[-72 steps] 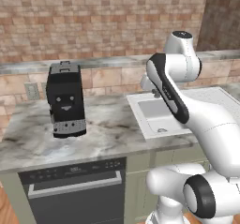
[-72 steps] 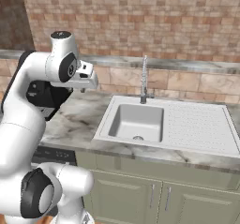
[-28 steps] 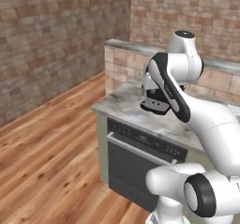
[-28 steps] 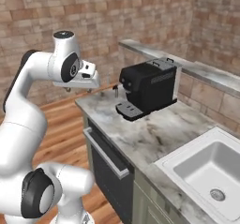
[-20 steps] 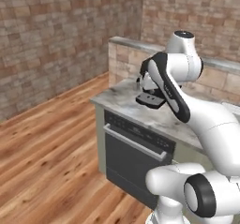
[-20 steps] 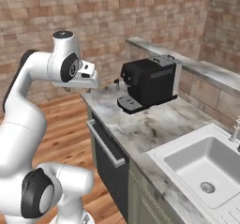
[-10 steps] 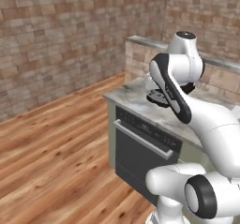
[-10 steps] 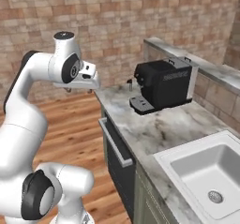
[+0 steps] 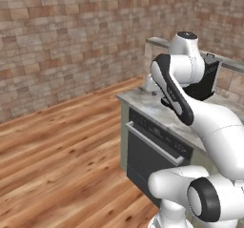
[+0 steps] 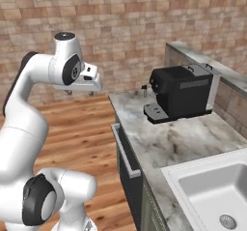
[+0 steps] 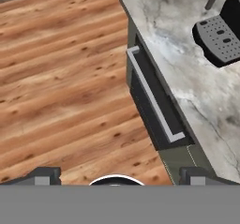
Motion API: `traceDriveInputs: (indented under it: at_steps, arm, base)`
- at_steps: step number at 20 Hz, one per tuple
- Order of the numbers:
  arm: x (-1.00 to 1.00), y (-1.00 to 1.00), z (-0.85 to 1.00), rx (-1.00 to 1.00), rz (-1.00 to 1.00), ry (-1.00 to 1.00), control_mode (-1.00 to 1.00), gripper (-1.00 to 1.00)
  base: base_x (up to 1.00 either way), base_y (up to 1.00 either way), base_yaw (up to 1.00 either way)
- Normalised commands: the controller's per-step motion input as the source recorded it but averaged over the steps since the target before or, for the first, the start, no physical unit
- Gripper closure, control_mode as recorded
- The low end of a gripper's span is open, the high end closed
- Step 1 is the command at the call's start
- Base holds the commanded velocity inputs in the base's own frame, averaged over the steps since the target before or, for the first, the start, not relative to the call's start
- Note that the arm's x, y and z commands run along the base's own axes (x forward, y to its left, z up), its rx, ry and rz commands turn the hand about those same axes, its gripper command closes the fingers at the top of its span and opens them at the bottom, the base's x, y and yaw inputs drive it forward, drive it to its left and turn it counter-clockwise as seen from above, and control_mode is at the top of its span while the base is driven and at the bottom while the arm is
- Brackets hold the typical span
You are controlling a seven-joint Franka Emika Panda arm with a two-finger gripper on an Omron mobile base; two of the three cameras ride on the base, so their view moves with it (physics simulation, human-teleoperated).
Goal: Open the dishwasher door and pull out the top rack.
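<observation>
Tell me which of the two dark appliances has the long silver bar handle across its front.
The dishwasher door, the flat dark panel set under the marble counter. The other dark one, the boxy coffee machine, stands on top of the counter and has no bar.

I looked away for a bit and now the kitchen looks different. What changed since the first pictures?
The robot's base drove round to the left, so the whole view swung: the sink slid to the edge and wooden floor came into sight. Nothing on the counter itself moved. The claw took hold of nothing and stays open, held up in the air. The dishwasher door is still shut, and the coffee machine sits where it was.
</observation>
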Motion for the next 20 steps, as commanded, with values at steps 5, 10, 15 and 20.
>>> traceDriveInputs:
  at_steps: [5,10,15,20]
  arm:
    - [-0.03,0.00,0.00,0.00,0.00,0.00,-1.00,-1.00]
    - [-0.08,0.14,-0.03,-0.01,0.00,0.00,-1.00,-1.00]
    - [0.05,0.64,-0.24,-0.12,-0.01,0.00,-1.00,-1.00]
    - [0.15,0.57,-0.41,-0.15,-0.04,0.00,-1.00,-1.00]
  base:
    - [-0.08,-0.08,0.00]
    - [0.00,0.00,0.00]
    - [0.00,0.00,0.00]
    - [0.00,0.00,0.00]
